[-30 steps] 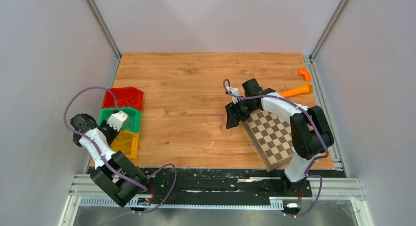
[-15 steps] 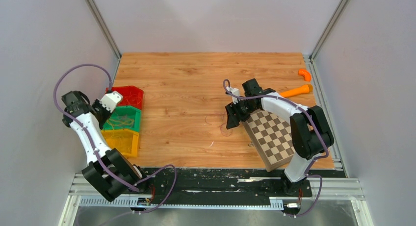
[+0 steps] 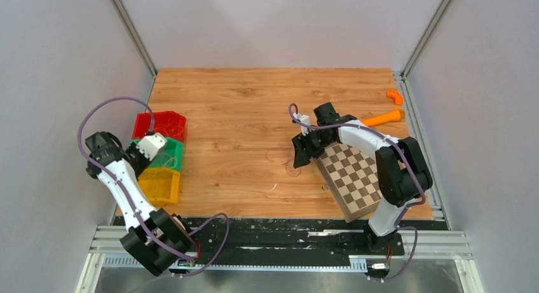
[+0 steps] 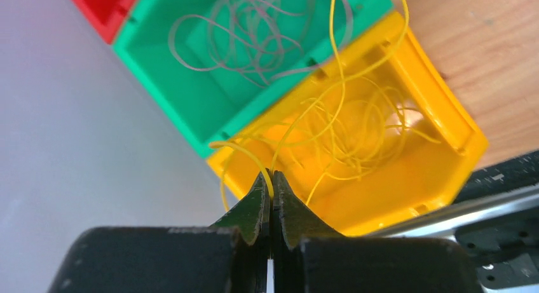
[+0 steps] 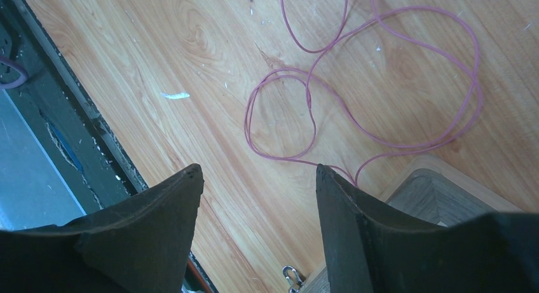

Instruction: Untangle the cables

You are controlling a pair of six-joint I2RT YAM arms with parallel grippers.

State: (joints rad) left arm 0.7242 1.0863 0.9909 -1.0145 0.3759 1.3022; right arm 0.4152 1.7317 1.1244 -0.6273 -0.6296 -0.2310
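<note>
My left gripper [image 4: 270,178] is shut on a thin yellow cable [image 4: 356,137]. The cable rises from a tangle of yellow strands in the yellow bin [image 4: 445,109]. In the top view the left gripper [image 3: 159,154] hangs over the green bin [image 3: 171,156] and the yellow bin [image 3: 159,186]. The green bin [image 4: 191,83] holds a loose curl of greyish cables [image 4: 254,35]. My right gripper [image 5: 259,169] is open and empty just above the table, and a thin pink cable [image 5: 307,96] lies in loops in front of it. In the top view the right gripper [image 3: 299,154] is at the chessboard's left corner.
A red bin [image 3: 162,123] stands behind the green one, against the left wall. A chessboard [image 3: 356,175] lies under the right arm; its corner shows in the right wrist view [image 5: 438,191]. Two orange pieces [image 3: 383,118] [image 3: 395,96] lie at the far right. A small metal clip [image 5: 291,277] lies by the board.
My left arm swung toward the red bin, then came back over the green and yellow bins. The right arm has not moved.
</note>
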